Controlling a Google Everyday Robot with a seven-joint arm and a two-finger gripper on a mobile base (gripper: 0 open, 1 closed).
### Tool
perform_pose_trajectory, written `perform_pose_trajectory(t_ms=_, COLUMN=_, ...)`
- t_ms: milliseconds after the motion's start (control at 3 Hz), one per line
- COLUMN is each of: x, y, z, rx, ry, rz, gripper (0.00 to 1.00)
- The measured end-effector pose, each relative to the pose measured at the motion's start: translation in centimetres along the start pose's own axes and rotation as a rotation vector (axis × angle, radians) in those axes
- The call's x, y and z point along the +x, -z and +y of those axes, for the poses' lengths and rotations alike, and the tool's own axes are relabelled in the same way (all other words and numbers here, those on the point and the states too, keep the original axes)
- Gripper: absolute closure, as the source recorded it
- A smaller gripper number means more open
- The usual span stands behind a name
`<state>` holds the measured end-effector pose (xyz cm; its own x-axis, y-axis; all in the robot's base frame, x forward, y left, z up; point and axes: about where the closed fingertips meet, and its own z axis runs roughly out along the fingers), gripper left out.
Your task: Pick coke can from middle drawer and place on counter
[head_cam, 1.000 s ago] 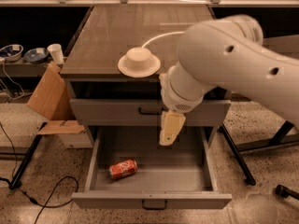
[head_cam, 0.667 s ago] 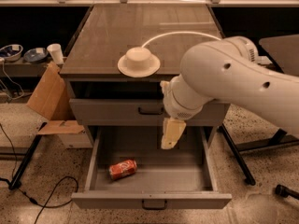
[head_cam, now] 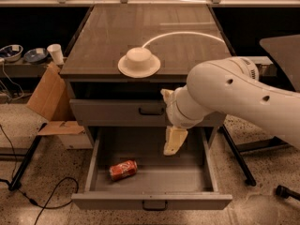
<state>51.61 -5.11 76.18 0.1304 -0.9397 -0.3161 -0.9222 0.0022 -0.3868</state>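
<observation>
A red-orange coke can (head_cam: 123, 169) with white lettering and silver ends is pictured in the grey middle drawer (head_cam: 150, 201), which is fronted by a small dark handle (head_cam: 154, 205). Above the drawer, the glossy grey-brown counter (head_cam: 108, 36) is crossed by a thin white curved line (head_cam: 183, 33) and topped by a white domed dish (head_cam: 139, 62). A cream-coloured gripper (head_cam: 174, 142), carried on a white arm (head_cam: 234, 95), is seen over the drawer's right half. Left of the drawer, tan cardboard (head_cam: 44, 95) is seen on pale speckled floor (head_cam: 61, 172).
</observation>
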Motion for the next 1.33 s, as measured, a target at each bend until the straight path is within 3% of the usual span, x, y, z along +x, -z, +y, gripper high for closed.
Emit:
perform_pose_trajectory(t_ms=333, x=-1.5, y=-1.0, z=-0.1, rx=0.019, ry=0.035, rz=0.03, gripper=0.0)
perform_pose_trajectory(t_ms=667, x=-5.5, y=-6.0, z=0.3, rx=0.01, ry=0.119, rz=0.085, gripper=0.0)
perform_pose_trajectory(t_ms=1333, x=-10.2, y=-13.8, z=1.3, rx=-0.052, ry=0.245, rz=0.17, gripper=0.0)
